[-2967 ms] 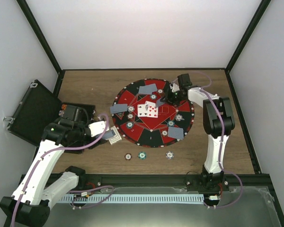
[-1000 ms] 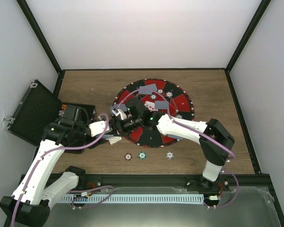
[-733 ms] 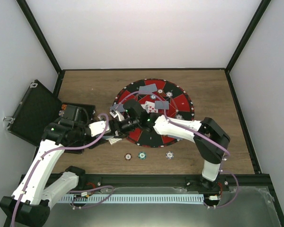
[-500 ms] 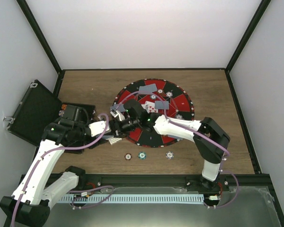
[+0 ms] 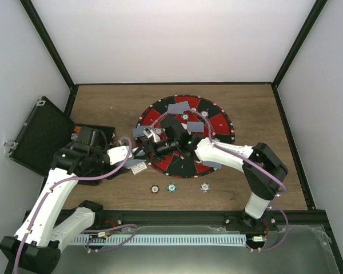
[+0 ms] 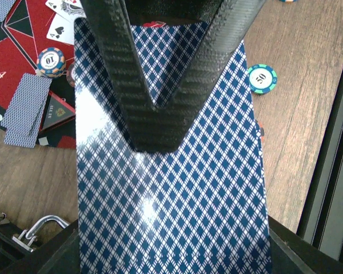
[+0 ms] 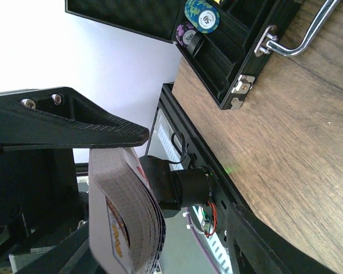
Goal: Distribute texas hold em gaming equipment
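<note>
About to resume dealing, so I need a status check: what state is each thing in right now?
case: open.
left gripper: shut on deck.
deck: clamped, patterned back to the wrist camera.
right gripper: at the deck, grip unclear.
pair of cards: face down.
ace of spades: face up.
green chip: lying flat.

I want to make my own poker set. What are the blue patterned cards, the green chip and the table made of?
The cards are probably plastic-coated paper, glossy: light glares off the backs. The green chip looks like hard plastic or clay, matte. The table is wood or wood-look laminate: grain lines show.
</note>
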`<state>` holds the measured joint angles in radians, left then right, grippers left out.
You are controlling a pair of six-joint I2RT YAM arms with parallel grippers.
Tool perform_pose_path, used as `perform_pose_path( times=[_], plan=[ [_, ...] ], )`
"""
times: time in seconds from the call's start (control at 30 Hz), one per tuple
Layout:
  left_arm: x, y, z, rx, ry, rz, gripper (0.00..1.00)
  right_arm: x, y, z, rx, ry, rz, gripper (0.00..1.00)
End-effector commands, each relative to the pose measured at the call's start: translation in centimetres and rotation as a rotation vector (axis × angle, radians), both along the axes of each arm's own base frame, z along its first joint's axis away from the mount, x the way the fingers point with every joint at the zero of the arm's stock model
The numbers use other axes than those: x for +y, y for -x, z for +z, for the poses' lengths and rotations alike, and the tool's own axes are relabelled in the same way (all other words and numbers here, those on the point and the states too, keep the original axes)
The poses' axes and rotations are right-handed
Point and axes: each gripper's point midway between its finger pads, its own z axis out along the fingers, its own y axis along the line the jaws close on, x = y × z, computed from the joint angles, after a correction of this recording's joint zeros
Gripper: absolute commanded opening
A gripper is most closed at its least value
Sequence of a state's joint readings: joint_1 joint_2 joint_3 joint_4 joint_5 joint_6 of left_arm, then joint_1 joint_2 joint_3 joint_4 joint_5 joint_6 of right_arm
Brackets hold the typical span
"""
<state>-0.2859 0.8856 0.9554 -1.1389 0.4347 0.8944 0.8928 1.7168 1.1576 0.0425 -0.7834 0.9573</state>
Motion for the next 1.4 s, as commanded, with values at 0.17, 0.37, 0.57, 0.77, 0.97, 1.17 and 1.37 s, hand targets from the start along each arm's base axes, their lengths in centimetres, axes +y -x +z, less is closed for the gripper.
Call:
perform_pose_path(
  times=[0.17,0.37,0.57,0.77,0.97,1.17,1.37],
  plan=[
    [-0.6,0.1,1.0,-0.031,0.041,-0.031,0.05,-2.4,-1.3,0.8,-0.013,0.025,-0.088,0.26],
    [-0.6,0.1,0.5,-0.025,0.036,-0.027,0.05,-3.7,-1.3,2.4,-0.008,-0.012,-0.111,0.04],
    [0.4,0.1,-2.4,-0.001,-0.030,-0.010,0.05,-7.2,-3.6,2.8,-0.017,-0.011,-0.187,0.01],
    [1.5,0.8,-6.6,0.035,-0.099,-0.007,0.05,-15.6,-9.9,0.9,-0.046,0.075,-0.388,0.01],
    [2.0,1.0,-9.9,0.066,-0.140,-0.010,0.05,-24.0,-16.6,-3.5,-0.083,0.255,-0.583,0.01],
    [2.2,0.8,-11.9,0.064,-0.173,-0.037,0.05,-27.2,-21.1,-7.0,-0.092,0.385,-0.631,0.01],
    [3.0,0.8,-14.4,0.056,-0.239,-0.081,0.07,-26.7,-23.0,-10.0,-0.046,0.402,-0.605,0.01]
  ],
)
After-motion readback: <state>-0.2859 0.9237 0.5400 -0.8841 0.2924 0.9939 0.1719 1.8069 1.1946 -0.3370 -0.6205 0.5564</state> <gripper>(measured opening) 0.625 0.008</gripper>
